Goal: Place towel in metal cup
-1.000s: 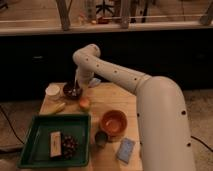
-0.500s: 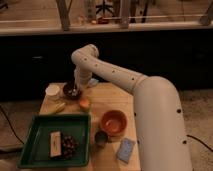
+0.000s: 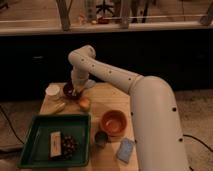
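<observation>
Gripper (image 3: 75, 91) sat low at far-left corner of wooden worktop (image 3: 107, 95), over small dark bowl (image 3: 69, 91); grip state could not be told. Against frames a second and half-second earlier, arm (image 3: 107, 72) showed little shift, wrist hovering at same spot: likely reach or grasp phase, not transport. Towel not identifiable; pale patch just beside gripper may be it. Metal cup (image 3: 101, 138) stood near front edge, beside orange bowl (image 3: 114, 122) and green tray (image 3: 37, 125), well apart from gripper. Placement judged not begun.
</observation>
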Motion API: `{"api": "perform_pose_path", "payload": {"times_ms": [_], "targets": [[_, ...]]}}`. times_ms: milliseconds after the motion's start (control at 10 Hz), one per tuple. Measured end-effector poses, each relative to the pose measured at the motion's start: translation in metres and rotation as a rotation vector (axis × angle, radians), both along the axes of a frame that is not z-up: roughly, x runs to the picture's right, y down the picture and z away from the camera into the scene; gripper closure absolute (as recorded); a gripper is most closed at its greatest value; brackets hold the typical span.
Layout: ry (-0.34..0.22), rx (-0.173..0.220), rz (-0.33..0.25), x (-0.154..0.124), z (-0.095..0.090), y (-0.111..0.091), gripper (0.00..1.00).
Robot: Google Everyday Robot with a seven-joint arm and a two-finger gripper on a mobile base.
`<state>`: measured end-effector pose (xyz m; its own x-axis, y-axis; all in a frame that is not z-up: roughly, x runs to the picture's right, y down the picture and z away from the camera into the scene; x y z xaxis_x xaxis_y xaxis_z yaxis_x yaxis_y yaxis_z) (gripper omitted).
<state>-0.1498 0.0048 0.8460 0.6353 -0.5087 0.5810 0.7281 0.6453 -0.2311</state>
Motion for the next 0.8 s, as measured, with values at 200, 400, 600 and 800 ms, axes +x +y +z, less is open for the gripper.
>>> {"api": "perform_pose_path", "payload": {"times_ms": [200, 400, 600, 800], "targets": [[-0.002, 0.000, -0.008, -0.005, -0.002, 0.002, 0.99], [0.009, 0.003, -0.014, 0.004, -0.012, 0.006, 0.99], [0.017, 0.003, -0.014, 0.023, -0.025, 0.012, 0.99], [0.019, 0.006, -0.014, 0.032, -0.036, 0.016, 0.99]]}}
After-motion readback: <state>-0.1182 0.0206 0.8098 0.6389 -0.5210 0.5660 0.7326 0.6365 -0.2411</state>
